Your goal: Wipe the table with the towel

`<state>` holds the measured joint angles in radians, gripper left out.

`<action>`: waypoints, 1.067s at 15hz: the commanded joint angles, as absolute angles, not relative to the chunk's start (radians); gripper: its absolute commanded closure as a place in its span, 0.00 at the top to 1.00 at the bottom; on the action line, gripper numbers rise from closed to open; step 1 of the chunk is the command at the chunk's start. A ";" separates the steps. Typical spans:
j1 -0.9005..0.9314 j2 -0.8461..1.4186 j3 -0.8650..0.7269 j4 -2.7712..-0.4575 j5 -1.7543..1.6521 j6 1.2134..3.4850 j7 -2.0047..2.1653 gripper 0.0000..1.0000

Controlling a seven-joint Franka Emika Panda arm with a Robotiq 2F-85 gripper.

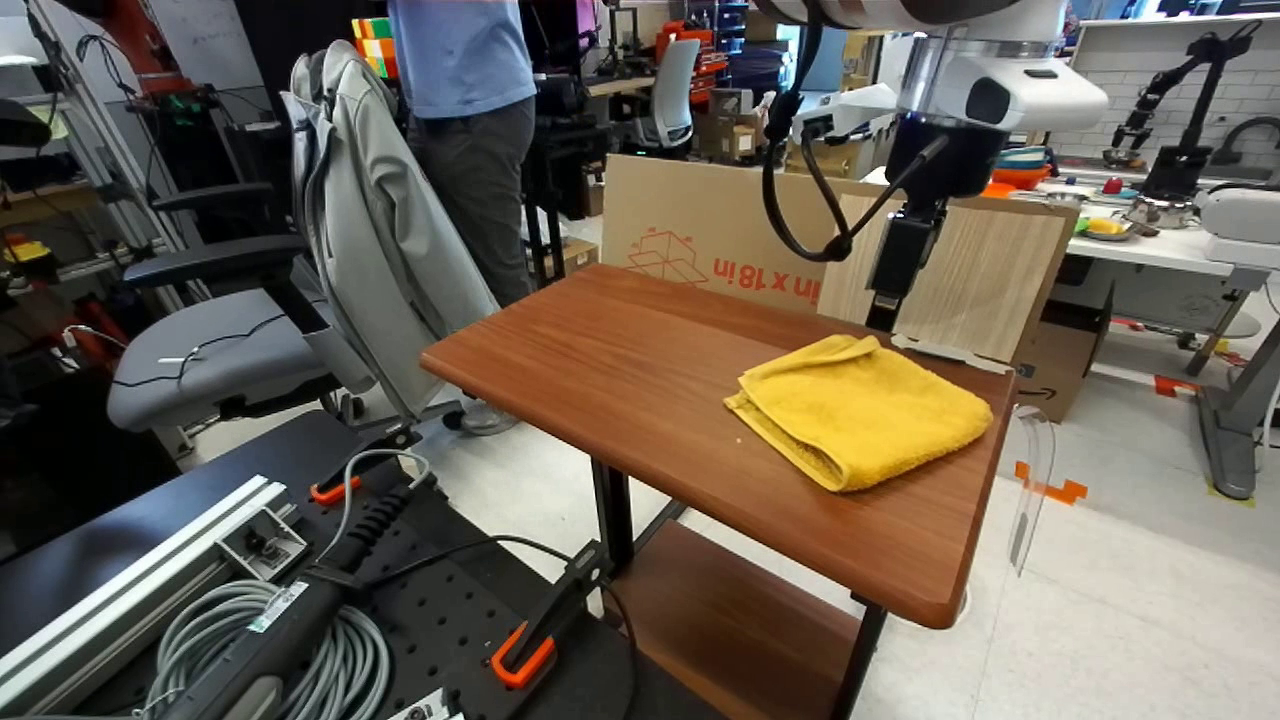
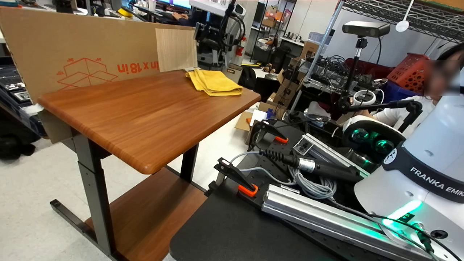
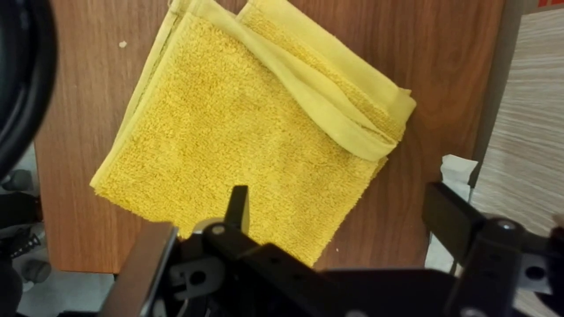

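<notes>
A folded yellow towel [image 1: 868, 415] lies on the brown wooden table [image 1: 600, 350], near one end. It also shows on the table [image 2: 134, 116] in an exterior view [image 2: 215, 83] and large in the wrist view [image 3: 246, 127]. Its folded hem edges face the top right there. My gripper [image 3: 337, 202] is open with nothing between its fingers. In the wrist view one finger shows over the towel and the other over the table's edge by a white strip. In the exterior views the gripper [image 1: 882, 312] [image 2: 214, 59] is beside the towel's far side, above the table edge.
A cardboard sheet [image 1: 690, 225] and a light wood panel [image 1: 965, 270] stand upright along the table's far edge. White tape [image 3: 457, 171] sits at the panel's base. A pale speck [image 3: 122, 44] lies on the table. A black workbench with orange clamps [image 1: 525, 655] stands in front.
</notes>
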<state>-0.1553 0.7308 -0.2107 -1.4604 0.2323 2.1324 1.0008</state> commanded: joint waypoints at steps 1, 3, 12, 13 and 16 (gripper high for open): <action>-0.133 0.746 -0.227 -1.487 0.187 2.165 1.031 1.00; -0.116 0.775 -0.250 -1.510 0.140 2.168 1.062 1.00; -0.168 0.938 -0.216 -1.532 0.211 2.397 1.109 1.00; -0.181 0.951 -0.216 -1.518 0.232 2.433 1.116 1.00; -0.223 0.991 -0.217 -1.465 0.306 2.542 1.137 1.00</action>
